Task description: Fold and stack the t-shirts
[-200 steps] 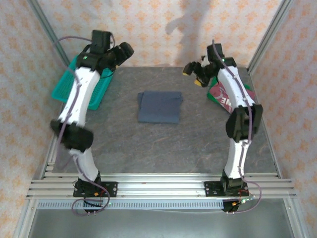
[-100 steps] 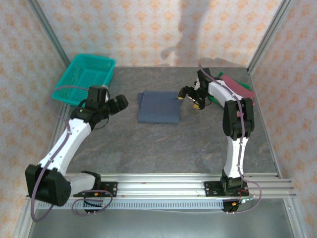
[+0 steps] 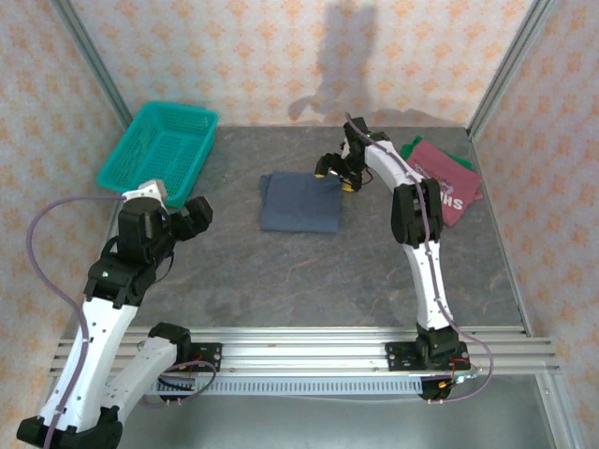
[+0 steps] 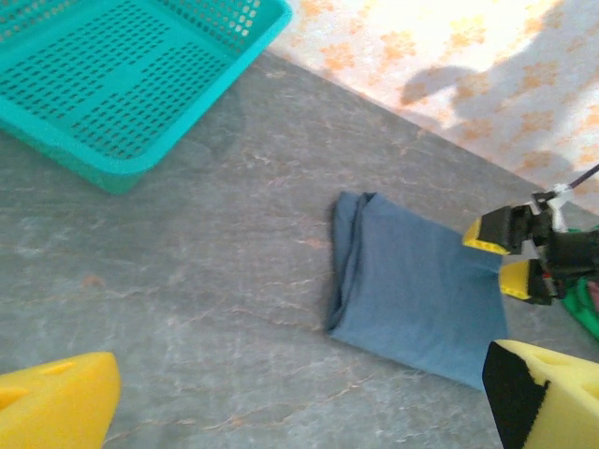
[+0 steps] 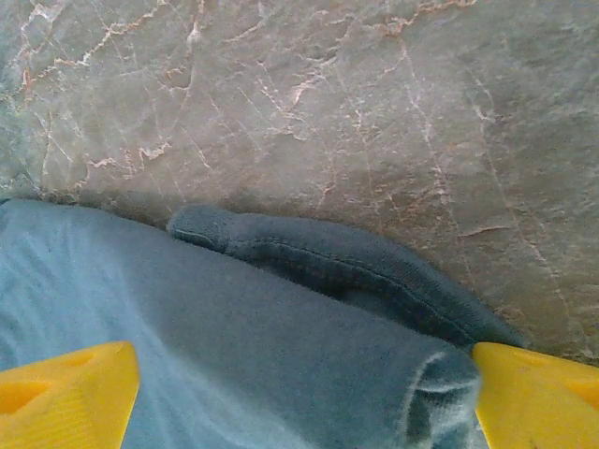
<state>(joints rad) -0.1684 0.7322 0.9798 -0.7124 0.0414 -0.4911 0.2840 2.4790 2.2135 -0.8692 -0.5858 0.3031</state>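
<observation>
Patterned wallpaper closes off three sides of the grey stone-look table [image 3: 281,271], whose middle seems kept open as folding space. At 10 o'clock sits a teal basket [image 3: 159,150], pushed out of the working area.

At the centre lies the slate-blue t-shirt [image 3: 299,204], folded into a neat rectangle; it looks ready to be picked up. At 2 o'clock the dark red t-shirt [image 3: 449,182] lies loosely bunched with the green t-shirt [image 4: 588,316] peeking out beside it, both apparently waiting their turn.

The right gripper [image 3: 335,176] reaches to the blue shirt's 1 o'clock corner, fingers spread to either side of the rolled hem and pinching nothing yet, probably lined up to tidy or grasp that edge. The left gripper [image 3: 187,217] hangs at 8 o'clock, well apart from the cloth, fingers spread wide and empty, likely keeping clear.
</observation>
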